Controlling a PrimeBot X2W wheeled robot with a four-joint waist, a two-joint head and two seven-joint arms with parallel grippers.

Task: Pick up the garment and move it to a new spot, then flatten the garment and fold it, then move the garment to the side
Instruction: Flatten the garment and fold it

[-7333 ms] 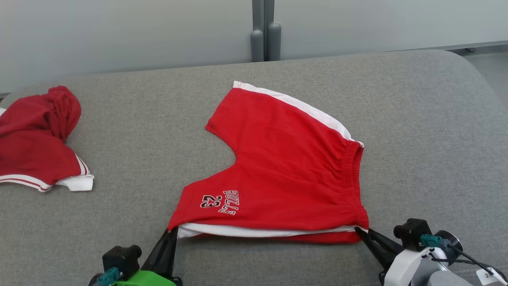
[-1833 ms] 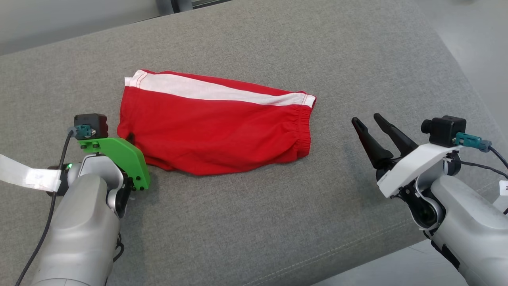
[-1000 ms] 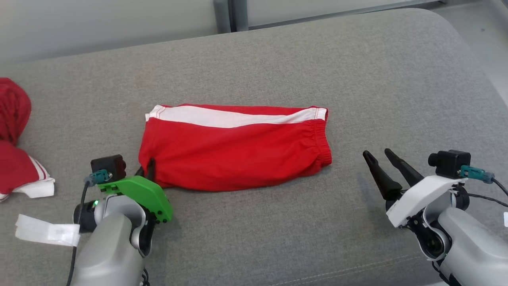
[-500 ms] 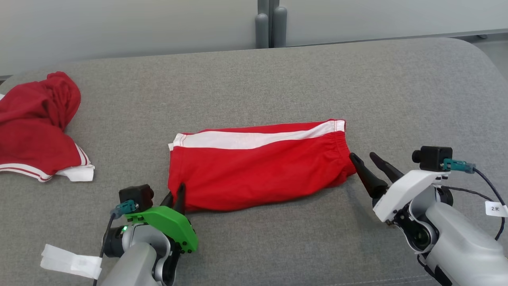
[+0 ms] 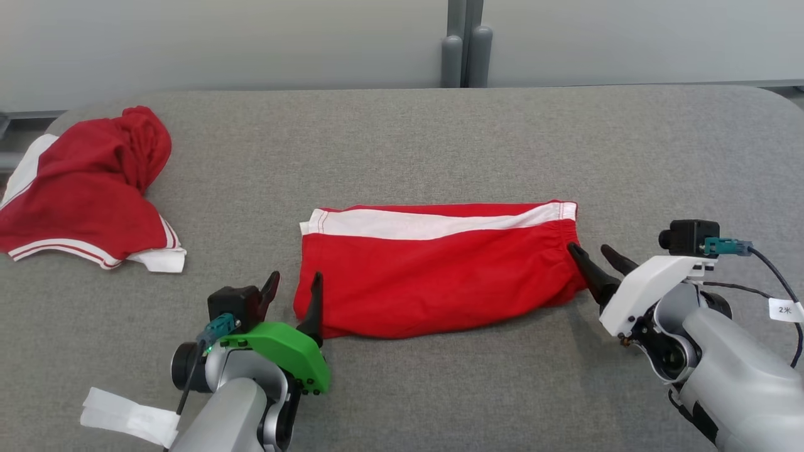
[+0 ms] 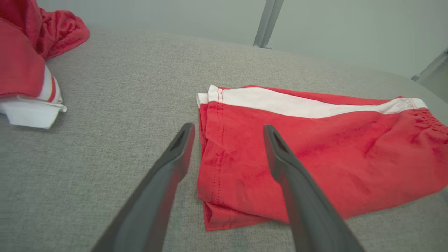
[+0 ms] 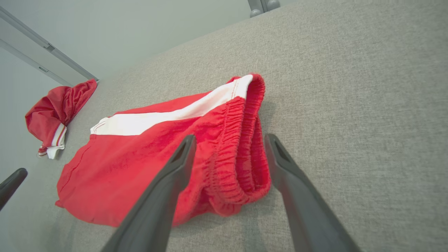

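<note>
The garment (image 5: pixel 440 276), red shorts folded into 1 long band with a white stripe along the far edge, lies flat mid-way across the grey padded surface (image 5: pixel 402 138). Our left gripper (image 5: pixel 295 276) stands wide at its hem end, 1 finger over the cloth, 1 beside it. Our right gripper (image 5: pixel 589 248) gapes wide, straddling the waistband end. We hold nothing. A 2nd red garment (image 5: pixel 88 188) sits crumpled far left.

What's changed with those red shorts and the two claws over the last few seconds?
The red shorts, spread flat earlier, now lie folded into a narrow strip. The left gripper just opened, releasing their left end; the open right gripper moved up to the waistband. The crumpled red garment stayed put.
</note>
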